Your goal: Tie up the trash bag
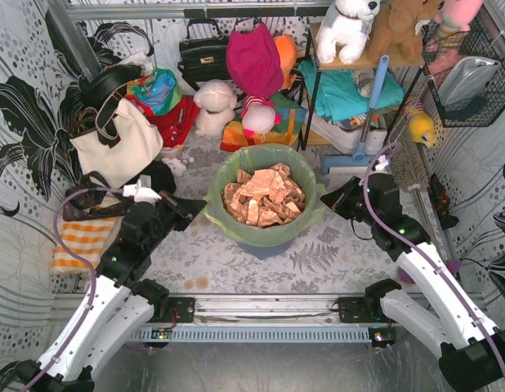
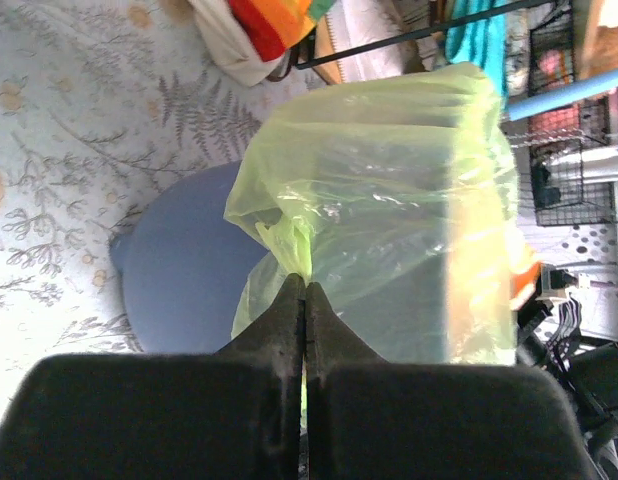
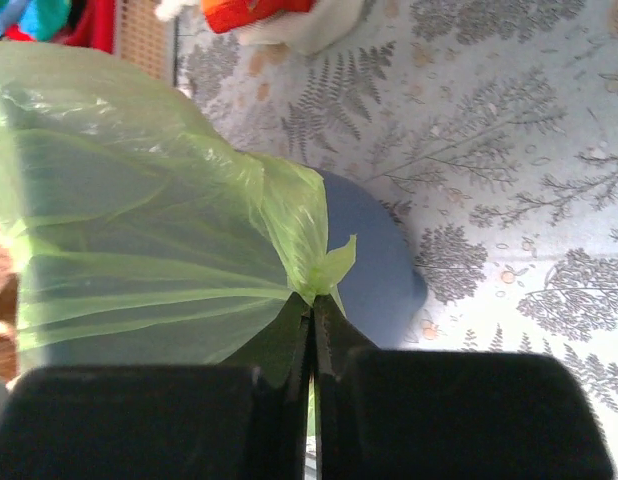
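Trash bag [image 1: 269, 234], lime-green, draped over blue-grey bin [image 2: 179, 270]. Left gripper [image 2: 305, 287] clamped on rim film; right gripper [image 3: 312, 302] clamped on opposite rim.

Paper [image 1: 263, 198] in trash bag [image 1: 311, 214], bag in bin [image 2: 179, 270]

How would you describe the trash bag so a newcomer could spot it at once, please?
On the fern-patterned table stands a blue-grey bin. The trash bag lines it, draped over its rim: the only translucent lime-green plastic, with crumpled brown paper inside.
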`<state>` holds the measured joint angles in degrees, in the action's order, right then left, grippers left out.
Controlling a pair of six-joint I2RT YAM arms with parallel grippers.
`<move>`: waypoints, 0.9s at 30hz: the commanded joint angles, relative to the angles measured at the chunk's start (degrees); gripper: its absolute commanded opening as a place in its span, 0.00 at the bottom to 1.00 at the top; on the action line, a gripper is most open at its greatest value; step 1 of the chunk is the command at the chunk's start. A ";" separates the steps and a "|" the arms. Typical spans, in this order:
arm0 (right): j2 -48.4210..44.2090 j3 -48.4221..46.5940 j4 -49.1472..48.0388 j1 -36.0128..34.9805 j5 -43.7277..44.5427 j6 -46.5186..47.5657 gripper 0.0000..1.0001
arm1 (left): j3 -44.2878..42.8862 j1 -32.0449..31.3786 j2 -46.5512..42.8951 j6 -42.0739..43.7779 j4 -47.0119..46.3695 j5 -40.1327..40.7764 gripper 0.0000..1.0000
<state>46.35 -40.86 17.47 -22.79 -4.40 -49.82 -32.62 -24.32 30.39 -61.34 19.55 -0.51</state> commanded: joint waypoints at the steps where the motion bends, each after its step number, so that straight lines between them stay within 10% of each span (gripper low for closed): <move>1: -1.50 -3.76 -2.35 0.41 -2.61 0.78 0.00 | -6.33 0.42 1.12 4.16 1.08 -1.22 0.00; 27: 2.60 -14.16 -13.34 0.12 -14.91 -3.46 0.00 | -21.25 0.41 10.24 7.63 -3.88 -13.84 0.00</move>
<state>47.86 -53.04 10.24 -22.79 -14.37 -51.53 -50.81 -24.32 39.72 -55.96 20.12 -10.55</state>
